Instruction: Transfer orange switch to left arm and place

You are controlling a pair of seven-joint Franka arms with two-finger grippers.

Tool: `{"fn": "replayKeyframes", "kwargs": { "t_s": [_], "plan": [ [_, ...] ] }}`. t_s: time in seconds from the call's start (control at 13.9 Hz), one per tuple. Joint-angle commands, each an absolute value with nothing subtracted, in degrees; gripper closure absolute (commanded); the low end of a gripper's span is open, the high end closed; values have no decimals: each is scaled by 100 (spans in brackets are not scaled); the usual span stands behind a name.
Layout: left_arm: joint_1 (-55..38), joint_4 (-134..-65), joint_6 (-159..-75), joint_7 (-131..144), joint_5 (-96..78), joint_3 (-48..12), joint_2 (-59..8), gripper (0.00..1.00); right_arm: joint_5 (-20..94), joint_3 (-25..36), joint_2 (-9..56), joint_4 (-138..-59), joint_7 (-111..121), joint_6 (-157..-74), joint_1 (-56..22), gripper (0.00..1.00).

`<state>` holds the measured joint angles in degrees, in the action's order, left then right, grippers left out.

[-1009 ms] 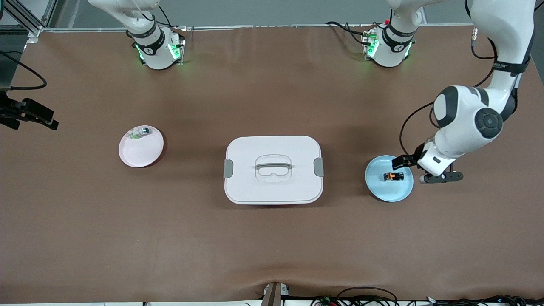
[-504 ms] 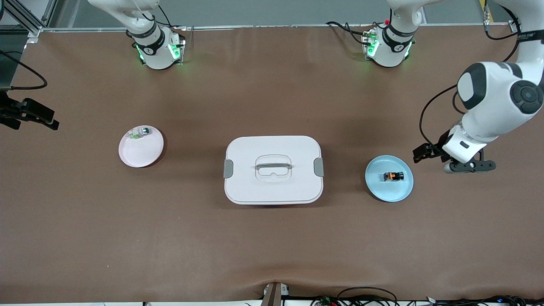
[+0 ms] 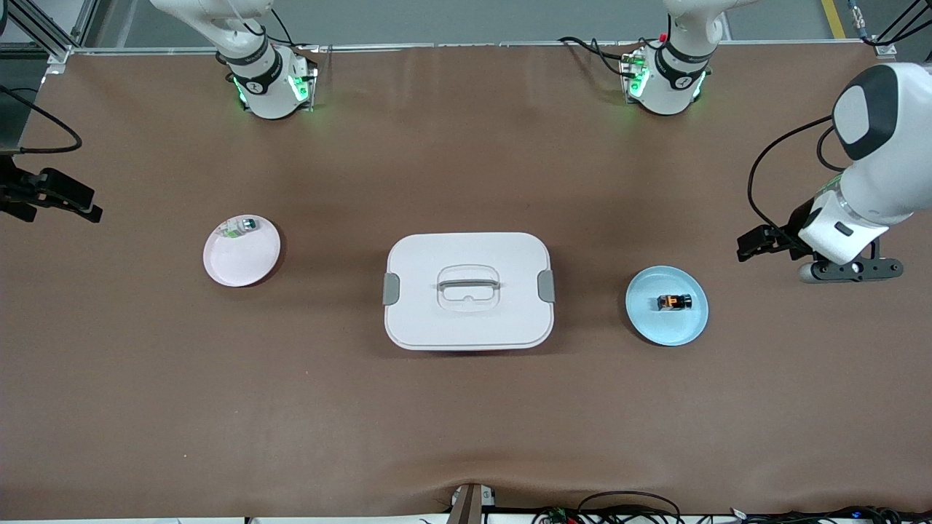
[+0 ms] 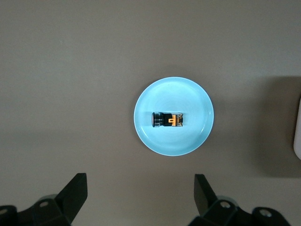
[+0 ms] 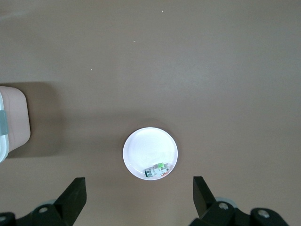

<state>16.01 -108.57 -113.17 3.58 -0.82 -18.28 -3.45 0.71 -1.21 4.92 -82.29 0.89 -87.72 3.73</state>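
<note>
The orange switch (image 3: 673, 301) lies on its side on a round blue plate (image 3: 655, 329), beside the white box (image 3: 466, 320) toward the left arm's end of the table. In the left wrist view the switch (image 4: 168, 119) lies in the middle of the plate (image 4: 188, 96). My left gripper (image 4: 139, 197) is open and empty, up in the air over bare table beside the plate; in the front view it (image 3: 815, 253) is past the plate toward the table's end. My right gripper (image 5: 138, 200) is open and empty, high over the table by the pink plate (image 5: 143, 146).
The pink plate (image 3: 244, 263) lies toward the right arm's end and holds a small clear-green-silver part (image 3: 240, 226). The box has grey side clips and a recessed handle; its edge shows in both wrist views (image 4: 297, 127) (image 5: 11, 122). The black device (image 3: 51, 195) at the table's edge in the front view is my right gripper.
My left gripper has moved off the blue plate toward the left arm's end of the table. The switch stays on the plate. Nothing else has moved.
</note>
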Motion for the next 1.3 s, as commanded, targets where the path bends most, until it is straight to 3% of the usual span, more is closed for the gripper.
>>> {"fn": "replayKeyframes", "kwargs": {
  "t_s": [0.0,0.72,0.79,1.01,1.22],
  "plan": [
    [1626,-10855,-11040,272,18,-1881,-1,0,114,-141,352,-8358,141,-8771,404,0],
    [1512,-10688,-10723,237,9,-1793,387,0,114,-149,352,-8358,-377,-8780,290,0],
    [1277,-10670,-10697,237,0,-1610,387,0,114,-149,352,-8358,-378,-8789,290,0],
    [-128,-10635,-10591,255,9,-172,448,0,105,-149,352,-8358,-378,-8789,290,0],
    [-307,-10337,-10364,237,9,61,466,0,105,-149,352,-8367,-378,-8789,290,0]
  ]
}}
